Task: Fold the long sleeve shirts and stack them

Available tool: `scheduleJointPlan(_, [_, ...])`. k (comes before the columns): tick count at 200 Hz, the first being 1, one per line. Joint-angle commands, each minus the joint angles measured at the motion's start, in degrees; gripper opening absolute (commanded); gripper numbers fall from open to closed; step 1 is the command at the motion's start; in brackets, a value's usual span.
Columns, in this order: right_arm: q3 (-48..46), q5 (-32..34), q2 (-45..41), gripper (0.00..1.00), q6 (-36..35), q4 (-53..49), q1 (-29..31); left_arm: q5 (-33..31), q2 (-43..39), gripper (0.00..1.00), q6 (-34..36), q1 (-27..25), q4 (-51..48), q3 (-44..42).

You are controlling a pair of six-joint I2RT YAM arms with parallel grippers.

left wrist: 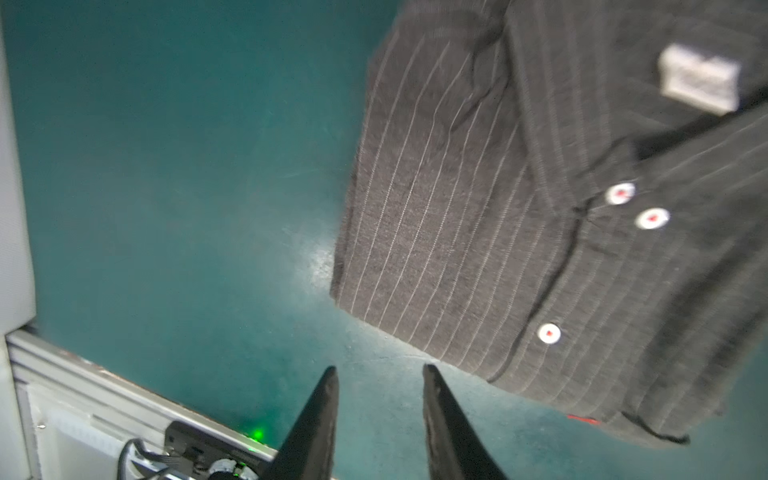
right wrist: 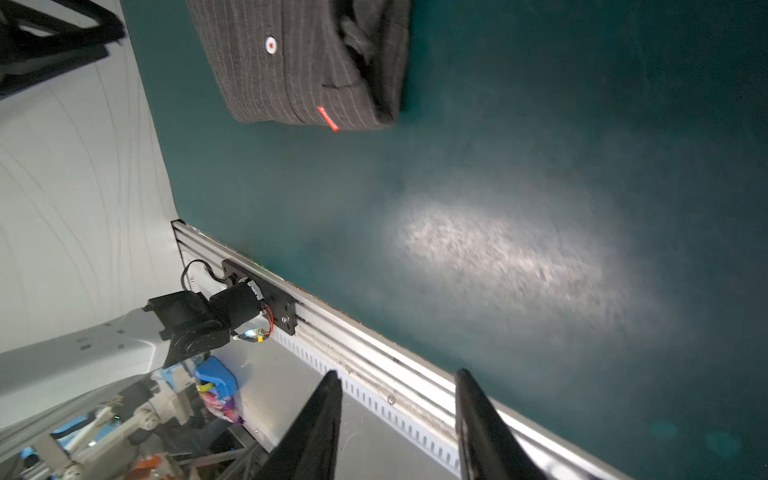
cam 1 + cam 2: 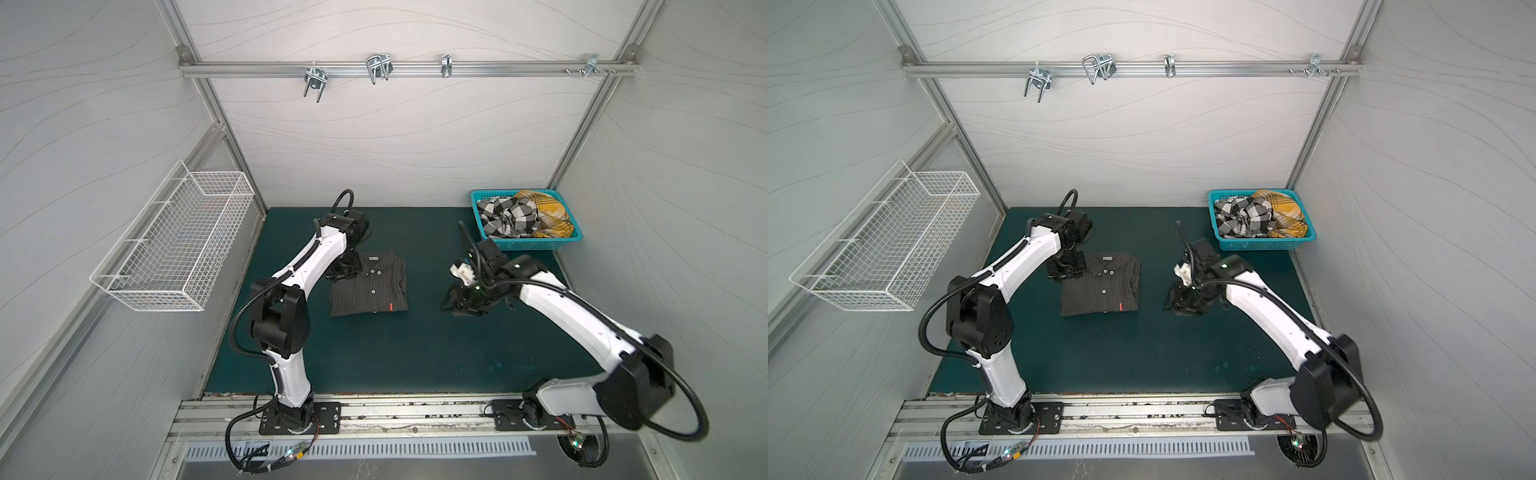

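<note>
Your charcoal pinstripe shirt lies folded flat on the counter. Left hand hovers just beside its collar-end edge, parted and empty. Right hand, off the shirt's other side, is parted and empty too. Beyond it, the check shirt and yellow plaid shirt sit crumpled in the teal basket. They look soft, light and floppy, so pinch a collar or shoulder, I'd say.

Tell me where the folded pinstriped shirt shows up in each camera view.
Top view: shirt on the green mat, left of centre.
Top view: same place.
Left wrist: close up, filling much of the picture.
Right wrist: farther off, cut by the frame edge.
Shared landmark: its red tag.
</note>
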Motion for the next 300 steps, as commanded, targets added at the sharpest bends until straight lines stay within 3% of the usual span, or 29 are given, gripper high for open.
scheduleJointPlan(1, [7.87,3.08,7.34,0.41,-0.34,2.99,3.47,5.98,2.4,0.24,3.77,-1.12,7.31,-2.02])
scheduleJointPlan(27, [16.53,-0.09,17.92,0.29,0.07,8.2,4.62,10.33,3.21,0.22,4.5,1.33,12.72,-4.27])
scheduleJointPlan(48, [22.8,-4.04,26.27,0.27,-0.15,11.61,5.19,16.13,3.72,0.22,5.93,4.12,17.12,-5.38])
scheduleJointPlan(69, [29.98,-2.17,34.73,0.27,-0.28,9.67,5.47,17.64,5.8,0.22,7.1,5.41,18.02,-4.56])
scheduleJointPlan(98, [37.87,2.1,43.09,0.38,-1.67,4.42,4.7,19.86,8.61,0.2,7.34,5.62,19.3,-4.1])
scheduleJointPlan(124, [40.31,9.09,43.62,0.63,-4.46,0.65,4.71,20.26,9.06,0.2,7.19,5.59,20.37,-4.87])
scheduleJointPlan(153, [40.02,11.23,43.93,0.66,-5.46,-1.63,4.71,20.25,8.96,0.2,7.25,5.6,21.09,-5.43])
scheduleJointPlan(227, [44.29,3.46,51.36,0.34,-3.36,0.2,4.28,20.35,9.73,0.19,7.78,5.62,21.35,-5.52])
scheduleJointPlan(247, [44.56,2.41,52.04,0.19,-2.58,-0.11,3.5,20.44,9.95,0.19,8.04,5.62,21.33,-5.24])
scheduleJointPlan(269, [41.21,2.68,49.46,0.03,-1.52,1.03,2.39,21.05,9.89,0.19,8.37,5.41,21.54,-5.82])
scheduleJointPlan(300, [30.46,3.2,40.25,0.02,-0.49,4.08,1.78,21.5,7.55,0.16,8.75,2.37,21.77,-9.91])
